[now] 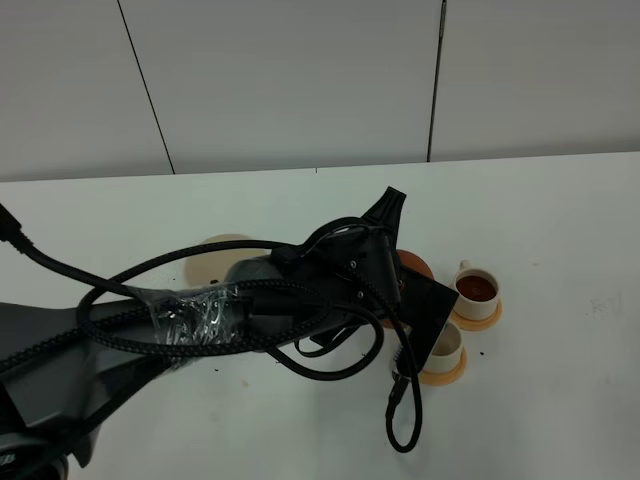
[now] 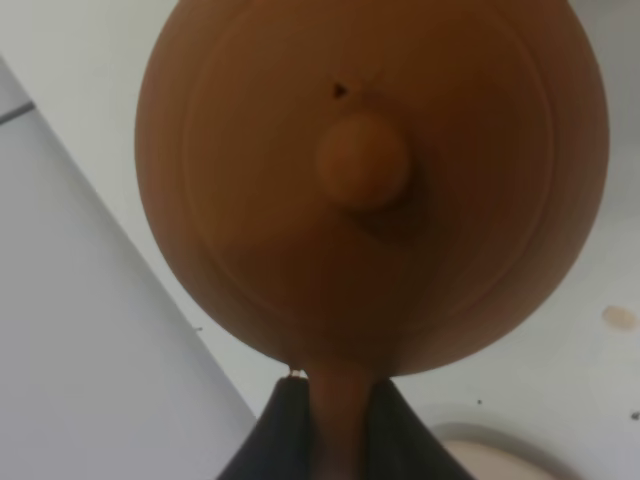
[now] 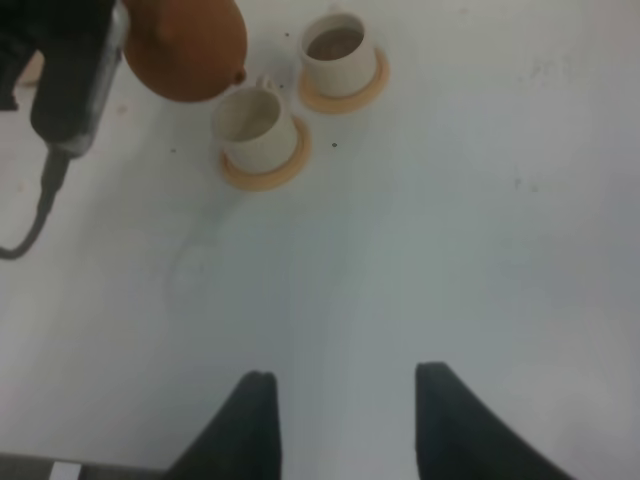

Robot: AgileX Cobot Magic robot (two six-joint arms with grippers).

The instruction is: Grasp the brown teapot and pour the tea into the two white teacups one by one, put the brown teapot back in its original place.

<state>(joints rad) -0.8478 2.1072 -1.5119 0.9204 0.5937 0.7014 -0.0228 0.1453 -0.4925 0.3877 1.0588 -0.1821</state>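
Observation:
The brown teapot (image 2: 370, 180) fills the left wrist view, lid and knob towards the camera. My left gripper (image 2: 335, 440) is shut on its loop handle. In the exterior view the left arm (image 1: 340, 280) hides all but a sliver of the teapot (image 1: 412, 265). The right wrist view shows the teapot (image 3: 185, 45) tilted, its spout at the rim of the near white teacup (image 3: 255, 125), whose inside looks pale. The far teacup (image 3: 338, 50) holds brown tea (image 1: 476, 287). Each cup sits on an orange coaster (image 1: 440, 376). The cream saucer (image 1: 215, 255) lies bare, behind the arm. My right gripper (image 3: 345, 420) is open and empty above bare table.
The white table (image 1: 560, 400) stretches right and in front of the cups. A looped black cable (image 1: 405, 410) hangs from the left arm down near the near cup. A grey panelled wall (image 1: 300, 80) stands behind the table.

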